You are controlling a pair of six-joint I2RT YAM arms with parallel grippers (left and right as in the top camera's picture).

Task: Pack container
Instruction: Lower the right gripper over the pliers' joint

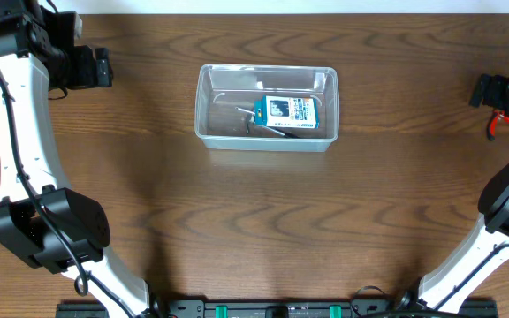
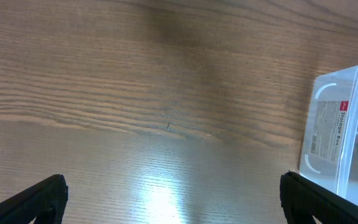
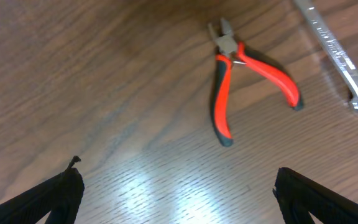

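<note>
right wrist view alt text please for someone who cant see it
Red-handled pliers lie on a wooden table, with a silver wrench at the upper right. The right gripper is open and empty, its fingertips in the bottom corners.

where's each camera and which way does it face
overhead: above the table, facing straight down; container central, left arm and right arm show
left wrist: on left arm, facing down at table and container's end; open left gripper low
right wrist: on right arm, facing down at pliers; open right gripper low
shared: overhead and left wrist, container; overhead and right wrist, pliers
</note>
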